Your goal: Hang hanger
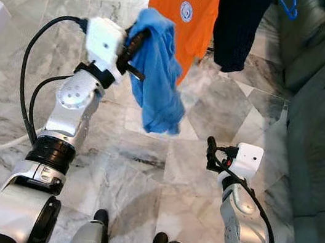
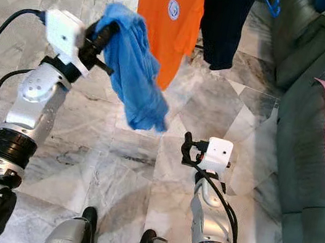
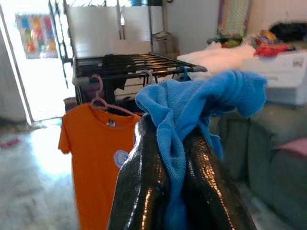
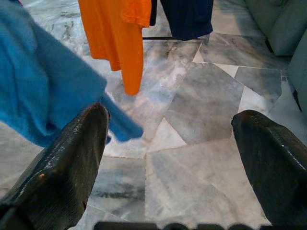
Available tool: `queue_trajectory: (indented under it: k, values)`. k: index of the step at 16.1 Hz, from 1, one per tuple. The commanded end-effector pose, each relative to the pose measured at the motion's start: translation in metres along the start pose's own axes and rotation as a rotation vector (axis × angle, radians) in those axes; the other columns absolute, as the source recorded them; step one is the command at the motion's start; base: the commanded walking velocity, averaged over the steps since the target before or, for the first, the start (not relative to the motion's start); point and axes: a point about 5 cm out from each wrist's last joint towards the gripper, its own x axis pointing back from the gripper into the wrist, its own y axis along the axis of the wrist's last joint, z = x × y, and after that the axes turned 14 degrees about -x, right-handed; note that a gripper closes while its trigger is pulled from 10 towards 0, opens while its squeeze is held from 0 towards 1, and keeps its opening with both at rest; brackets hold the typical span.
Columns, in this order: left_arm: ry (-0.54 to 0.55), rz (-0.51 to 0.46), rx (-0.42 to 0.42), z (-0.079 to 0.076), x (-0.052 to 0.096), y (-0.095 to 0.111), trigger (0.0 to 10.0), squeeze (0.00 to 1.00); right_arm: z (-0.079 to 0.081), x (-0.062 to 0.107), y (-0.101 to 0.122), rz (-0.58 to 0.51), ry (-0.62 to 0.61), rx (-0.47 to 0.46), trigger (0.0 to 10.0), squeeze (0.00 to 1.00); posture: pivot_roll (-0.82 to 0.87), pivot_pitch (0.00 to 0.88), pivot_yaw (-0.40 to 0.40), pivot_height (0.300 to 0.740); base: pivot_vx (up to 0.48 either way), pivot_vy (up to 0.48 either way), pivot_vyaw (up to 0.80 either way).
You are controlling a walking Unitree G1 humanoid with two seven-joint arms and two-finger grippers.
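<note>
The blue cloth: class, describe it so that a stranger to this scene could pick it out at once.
Start at the black drying rack, where an orange T-shirt and a dark navy garment hang. In front of them, over the marble floor, the left gripper holds up a crumpled blue cloth between its fingers. It alone hangs from the robot, not the rack.

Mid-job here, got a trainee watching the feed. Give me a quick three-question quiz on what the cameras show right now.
1. True or false: the left gripper is shut on the blue garment.
2. The right gripper is: A) open and holding nothing, B) shut on a hanger, C) gripping the orange shirt.
3. What colour is the hanger carrying the orange shirt on the drying rack?

Key: 1 true, blue cloth is pinched between its fingers. 2 A, its fingers stand wide apart over the marble floor. 3 pink.
</note>
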Motion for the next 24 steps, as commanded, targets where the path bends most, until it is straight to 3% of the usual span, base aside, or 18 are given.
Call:
queue_trajectory:
  k: [1, 5, 7, 9, 10, 12, 14, 16, 17, 19, 22, 24]
  values:
    - [-0.006, -0.041, 0.067, 0.003, -0.003, 0.01, 10.0, 0.0, 0.0, 0.002, -0.006, 0.02, 0.0, -0.001, 10.0, 0.0, 0.11, 0.298, -0.039, 0.74, 0.0, 0.0, 0.0]
    - [-0.034, -0.003, 0.234, 0.0, -0.001, 0.008, 10.0, 0.0, 0.001, 0.001, -0.008, 0.025, 0.003, -0.004, 10.0, 0.0, 0.12, 0.296, -0.04, 0.74, 0.0, 0.0, 0.0]
    - [-0.053, 0.099, 0.189, -0.01, 0.009, -0.008, 10.0, 0.0, 0.001, 0.001, -0.009, 0.026, 0.004, -0.004, 10.0, 0.0, 0.11, 0.295, -0.04, 0.74, 0.0, 0.0, 0.0]
    - [-0.066, 0.306, 0.202, -0.024, 0.051, -0.047, 10.0, 0.0, -0.001, 0.004, -0.01, 0.027, 0.003, -0.002, 10.0, 0.0, 0.1, 0.288, -0.047, 0.74, 0.0, 0.0, 0.0]
    - [-0.065, 0.363, 0.252, -0.03, 0.071, -0.058, 10.0, 0.0, -0.003, 0.005, -0.011, 0.029, 0.002, 0.0, 10.0, 0.0, 0.1, 0.286, -0.051, 0.74, 0.0, 0.0, 0.0]
    - [-0.047, 0.45, 0.368, -0.048, 0.098, -0.071, 10.0, 0.0, -0.003, 0.006, -0.012, 0.039, 0.007, 0.008, 10.0, 0.0, 0.1, 0.278, -0.065, 0.74, 0.0, 0.0, 0.0]
    - [-0.053, 0.452, 0.38, -0.064, 0.1, -0.069, 10.0, 0.0, 0.0, 0.005, -0.012, 0.044, 0.024, 0.011, 10.0, 0.0, 0.1, 0.275, -0.077, 0.74, 0.0, 0.0, 0.0]
    - [-0.065, 0.391, 0.381, -0.07, 0.088, -0.055, 10.0, 0.0, 0.004, 0.002, -0.011, 0.047, 0.047, 0.011, 10.0, 0.0, 0.11, 0.276, -0.092, 0.74, 0.0, 0.0, 0.0]
    - [-0.084, 0.377, 0.342, -0.069, 0.086, -0.051, 10.0, 0.0, 0.004, 0.002, -0.01, 0.046, 0.05, 0.011, 10.0, 0.0, 0.11, 0.277, -0.094, 0.74, 0.0, 0.0, 0.0]
    - [-0.047, 0.399, 0.335, -0.064, 0.095, -0.056, 10.0, 0.0, 0.002, 0.002, -0.006, 0.021, 0.035, 0.008, 10.0, 0.0, 0.1, 0.284, -0.097, 0.74, 0.0, 0.0, 0.0]
    - [-0.018, 0.482, 0.374, -0.071, 0.119, -0.072, 10.0, 0.0, -0.007, 0.006, 0.001, -0.029, -0.007, 0.014, 10.0, 0.0, 0.09, 0.28, -0.09, 0.74, 0.216, 0.0, -0.53]
    - [-0.02, 0.481, 0.374, -0.075, 0.118, -0.072, 10.0, 0.0, -0.01, 0.006, 0.003, -0.035, -0.015, 0.017, 10.0, 0.0, 0.08, 0.278, -0.089, 0.74, 0.435, 0.0, -0.77]
